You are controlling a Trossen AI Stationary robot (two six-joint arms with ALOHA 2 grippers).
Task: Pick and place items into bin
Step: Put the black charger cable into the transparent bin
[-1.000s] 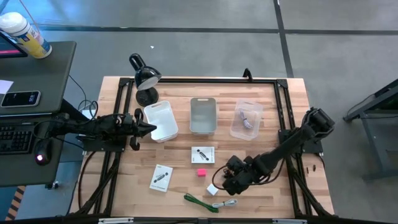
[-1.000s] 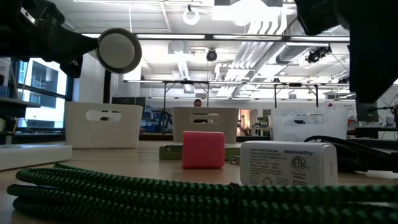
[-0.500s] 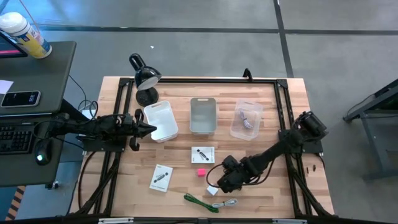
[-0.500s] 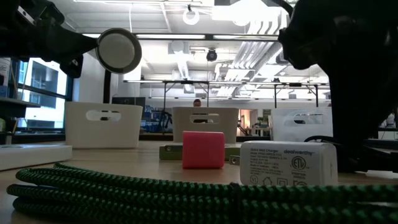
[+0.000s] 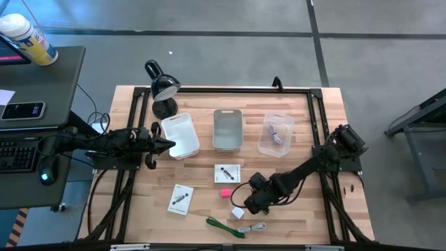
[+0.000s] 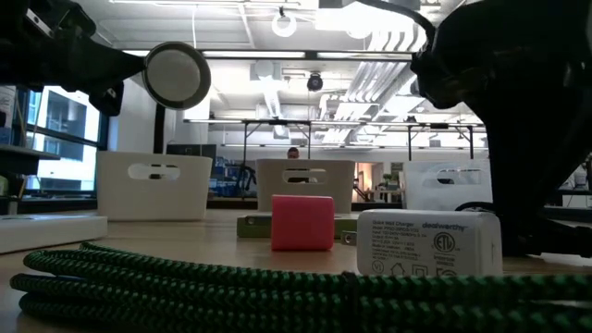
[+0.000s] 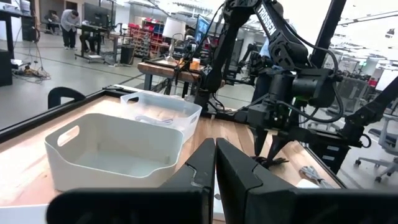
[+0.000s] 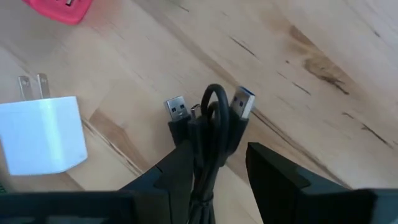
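**Right gripper straddling the black cord**

Your right gripper [image 5: 245,204] is sitting low over the front of the table [image 5: 202,178], its fingers [image 8: 273,171] parted narrowly on either side of the bundled black cord [image 8: 208,127], not yet pinching it. The white cube [image 5: 237,212] is lying just beside it and the pink cube [image 5: 226,193] near. Your left gripper [image 5: 169,144] is waiting with fingers pressed together beside the white bin [image 5: 180,134].

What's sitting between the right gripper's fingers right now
A bundled black cord with two USB plugs lies between the open right gripper fingers, seen in the right wrist view.
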